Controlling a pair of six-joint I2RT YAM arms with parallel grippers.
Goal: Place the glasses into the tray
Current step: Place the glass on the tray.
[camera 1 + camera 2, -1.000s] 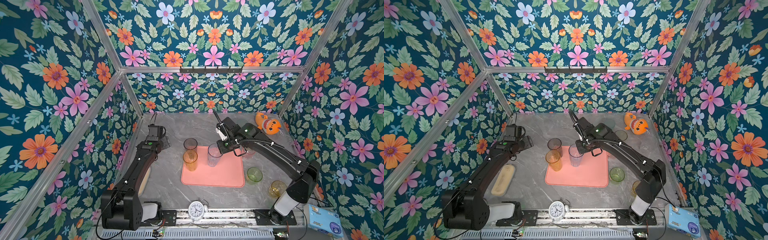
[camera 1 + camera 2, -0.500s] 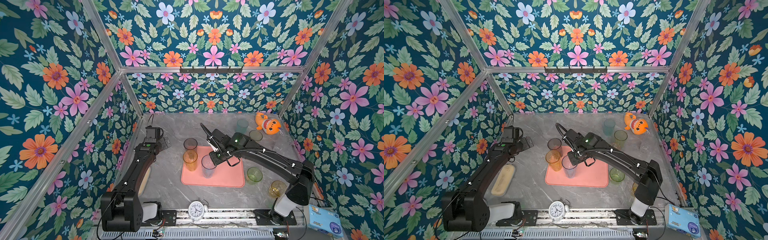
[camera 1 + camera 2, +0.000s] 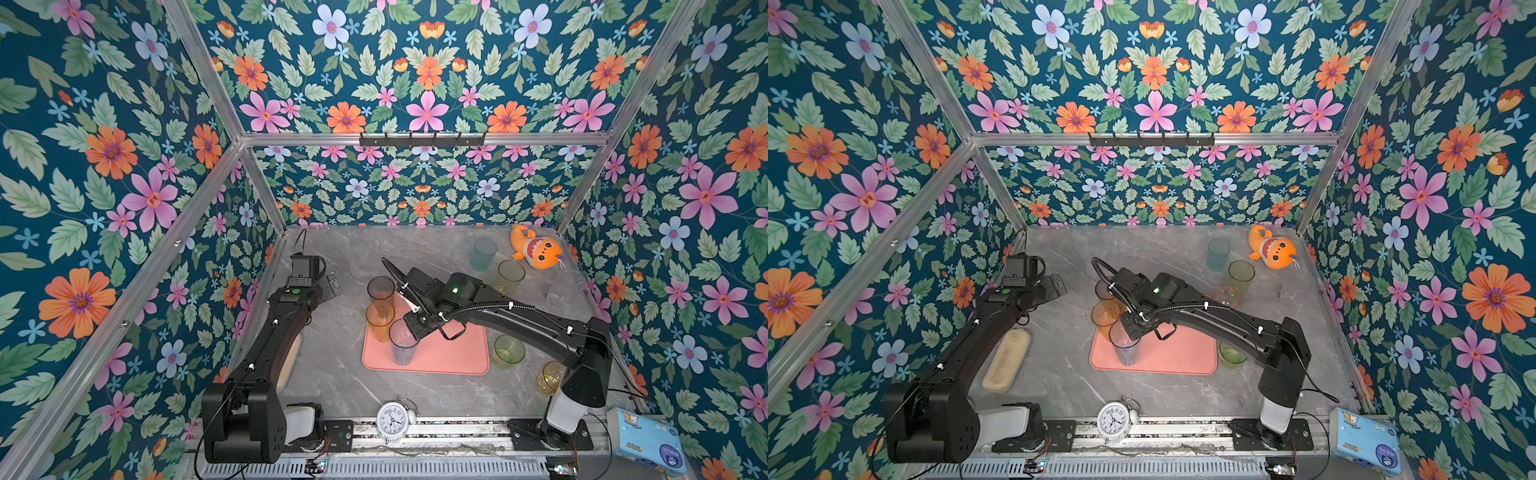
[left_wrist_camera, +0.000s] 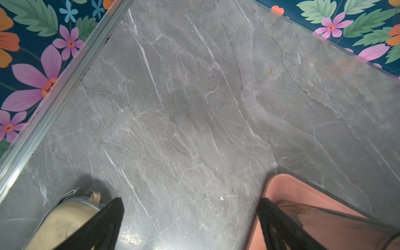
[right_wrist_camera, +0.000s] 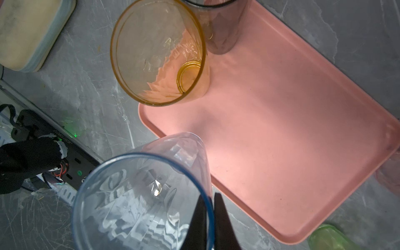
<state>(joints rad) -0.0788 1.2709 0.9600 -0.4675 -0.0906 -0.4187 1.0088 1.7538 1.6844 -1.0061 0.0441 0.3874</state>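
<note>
Right gripper (image 5: 208,205) is clamped on the rim of the blue glass (image 3: 402,347), near upright over the tray (image 3: 453,353) corner in a top view, with bare tray at 3 o'clock and the amber glass (image 3: 380,318) at 11; the left gripper (image 4: 190,216) gapes wide, well apart.

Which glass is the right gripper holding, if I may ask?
The blue-tinted tumbler: the right gripper pinches its rim; the amber glass and grey glass stand free.

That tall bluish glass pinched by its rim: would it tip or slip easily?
Probably tippy: the blue glass is tall and narrows toward its base. Likely light, since the right gripper holds it by a pinch on one wall. Its smooth side looks slippery, so it may swing in that grip.
</note>
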